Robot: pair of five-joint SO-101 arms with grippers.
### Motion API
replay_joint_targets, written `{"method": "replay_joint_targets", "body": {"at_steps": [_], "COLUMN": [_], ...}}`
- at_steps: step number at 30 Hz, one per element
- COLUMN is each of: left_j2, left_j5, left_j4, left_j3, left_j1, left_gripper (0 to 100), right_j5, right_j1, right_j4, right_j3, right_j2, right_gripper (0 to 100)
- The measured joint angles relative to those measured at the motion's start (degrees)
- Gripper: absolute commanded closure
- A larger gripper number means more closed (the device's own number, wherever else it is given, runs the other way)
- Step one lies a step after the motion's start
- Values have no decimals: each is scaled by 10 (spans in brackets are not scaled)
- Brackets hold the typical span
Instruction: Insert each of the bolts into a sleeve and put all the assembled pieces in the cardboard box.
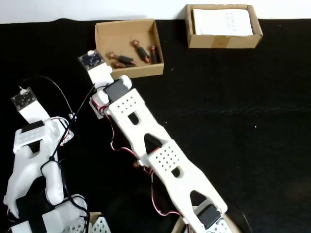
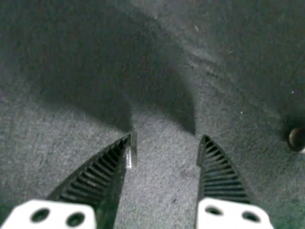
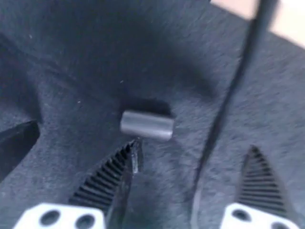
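The cardboard box [image 1: 104,36] stands open at the back of the table, holding several copper-headed bolts in dark sleeves [image 1: 142,51]. The right arm [image 1: 146,141] stretches across the black cloth to just in front of the box's near left corner. My right gripper [image 3: 194,147] is open over the cloth, with a loose dark grey sleeve [image 3: 146,125] lying just past one fingertip [image 3: 134,151], outside the jaws. The left arm's wrist [image 1: 29,104] is at the far left. My left gripper [image 2: 167,137] is open above bare cloth, with nothing between its fingers.
A second cardboard box [image 1: 223,40] with white paper inside stands at the back right. A thin black cable [image 3: 238,81] runs across the right gripper's span. A small round dark object [image 2: 298,139] lies off to one side of the left gripper.
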Motion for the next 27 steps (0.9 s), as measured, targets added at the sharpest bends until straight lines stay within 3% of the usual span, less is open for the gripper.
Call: {"method": "replay_joint_targets", "body": {"at_steps": [9, 12, 18, 27], "left_j2": [0, 0, 1, 1], "left_j5": [0, 0, 0, 0], "left_j4": [0, 0, 0, 0], "left_j3": [0, 0, 0, 0], "left_j1": [0, 0, 0, 0], "left_gripper": [787, 787, 787, 787], "right_j5": [-54, -54, -54, -41], "right_j1": [-22, -15, 16, 58], "right_j4": [-142, -174, -171, -72], "right_j3": [164, 211, 224, 185], "right_j2": [-1, -16, -30, -29], "right_gripper": [663, 718, 997, 992]}}
